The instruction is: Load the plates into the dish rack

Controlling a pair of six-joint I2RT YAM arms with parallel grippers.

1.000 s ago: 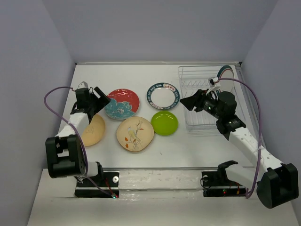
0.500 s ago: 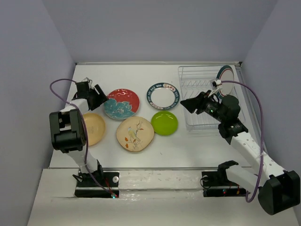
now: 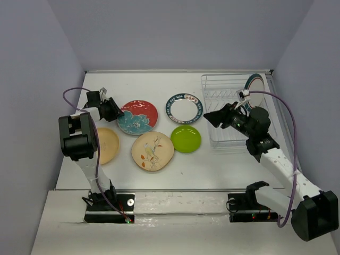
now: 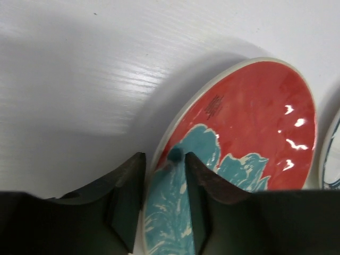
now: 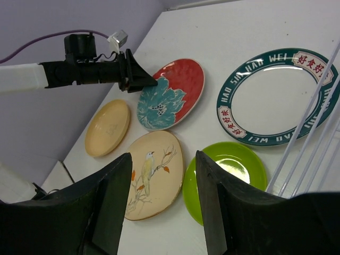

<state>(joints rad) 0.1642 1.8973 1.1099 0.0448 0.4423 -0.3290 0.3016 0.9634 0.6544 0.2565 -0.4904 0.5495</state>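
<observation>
Table (image 3: 223, 170) surface, white, carried all of it. At the far right sat the wire dish rack (image 3: 220, 101), with one teal-rimmed white plate (image 3: 255, 84) standing on edge in its far right corner.

Left of the rack, five plates lay flat. The second teal-rimmed white plate (image 3: 184, 108) was farthest, just beside the rack, with the lime green plate (image 3: 186, 138) nearer. The red plate with the teal flower (image 3: 138, 117) lay to their left. The beige bird plate (image 3: 152, 150) was nearer than it, and the tan-orange plate (image 3: 104, 145) was at the left.

The left claw (image 4: 164, 186) reached in low from the left, its fingers (image 4: 127, 204) narrowly parted astride the red plate's left rim. Whether they pinched the rim could not be told.

The right claw (image 3: 208, 118) hung empty and half open above the rack's left edge, pointing left toward the flat plates.
</observation>
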